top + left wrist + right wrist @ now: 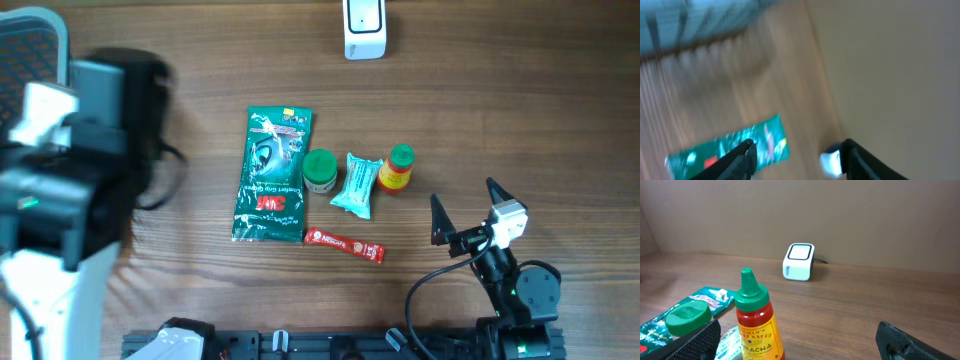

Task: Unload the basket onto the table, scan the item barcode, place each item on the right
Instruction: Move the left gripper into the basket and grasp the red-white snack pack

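A white barcode scanner (364,30) stands at the table's far edge. Mid-table lie a green 3M packet (270,176), a green-lidded jar (319,170), a teal sachet (356,184), a sriracha bottle (396,168) and a red stick sachet (345,245). My right gripper (463,195) is open, low at the right, just right of the bottle (756,325), and holds nothing. The left arm (70,170) is blurred at the left. In the blurred left wrist view, my left gripper (798,146) is open and empty above the green packet (730,145) and the scanner (830,162).
A cardboard wall (840,215) backs the table behind the scanner (799,261). Bare wood (520,110) lies right of the items. A mesh basket (30,50) shows at the top left.
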`<action>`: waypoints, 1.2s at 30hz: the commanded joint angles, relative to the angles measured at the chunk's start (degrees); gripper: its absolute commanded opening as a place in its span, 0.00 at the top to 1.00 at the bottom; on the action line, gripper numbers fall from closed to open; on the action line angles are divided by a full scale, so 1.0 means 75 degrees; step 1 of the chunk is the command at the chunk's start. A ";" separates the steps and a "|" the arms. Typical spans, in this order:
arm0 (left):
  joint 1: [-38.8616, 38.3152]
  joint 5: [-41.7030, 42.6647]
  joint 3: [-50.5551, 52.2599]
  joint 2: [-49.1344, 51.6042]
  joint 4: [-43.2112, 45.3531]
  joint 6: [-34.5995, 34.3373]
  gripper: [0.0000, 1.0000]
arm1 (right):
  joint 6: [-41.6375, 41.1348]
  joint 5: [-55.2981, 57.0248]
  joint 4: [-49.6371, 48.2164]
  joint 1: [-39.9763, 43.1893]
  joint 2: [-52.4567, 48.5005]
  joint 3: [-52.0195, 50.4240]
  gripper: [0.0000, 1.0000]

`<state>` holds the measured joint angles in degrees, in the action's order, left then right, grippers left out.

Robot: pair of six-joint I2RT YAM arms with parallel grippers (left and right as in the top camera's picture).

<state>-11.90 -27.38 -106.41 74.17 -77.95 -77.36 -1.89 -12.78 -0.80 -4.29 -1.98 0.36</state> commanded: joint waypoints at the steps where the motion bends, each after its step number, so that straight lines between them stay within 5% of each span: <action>1: 0.2046 -0.0192 -0.0819 -0.0035 0.0052 0.2224 0.38 | 0.0044 0.0067 -0.0015 0.0003 0.0041 -0.0009 0.00; 5: 0.4980 -0.0192 -0.0860 0.0358 0.0055 0.2495 0.29 | 0.0044 0.0067 -0.0015 0.0003 0.0041 -0.0009 0.00; 9: 0.6432 -0.0134 -0.0839 0.1495 -0.0082 0.3459 0.20 | 0.0044 0.0067 -0.0017 0.0003 0.0041 -0.0009 0.00; 12: 0.6639 -0.0067 -0.0833 0.2658 -0.0329 0.3643 0.19 | 0.0047 0.0067 -0.0015 0.0003 0.0041 -0.0009 0.00; 18: 0.6610 -0.0017 -0.0793 0.5001 -0.0393 0.5776 0.28 | 0.0044 0.0070 -0.0015 0.0003 0.0041 -0.0009 0.00; 20: 0.6612 -0.0090 -0.0790 0.5575 -0.0501 0.5776 0.00 | 0.0047 0.0070 -0.0015 0.0003 0.0041 -0.0009 0.00; 25: 0.6863 -0.0475 -0.0472 0.6283 -0.0417 0.5799 0.17 | 0.0047 0.0067 -0.0015 0.0003 0.0041 -0.0009 0.00; 36: 0.7519 -0.0396 0.1824 0.6286 0.1466 0.5692 0.00 | 0.0044 0.0070 -0.0017 0.0003 0.0041 -0.0009 0.00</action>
<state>44.40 -30.13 -93.93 120.95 -68.53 -34.61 -1.89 -12.78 -0.82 -4.29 -1.98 0.36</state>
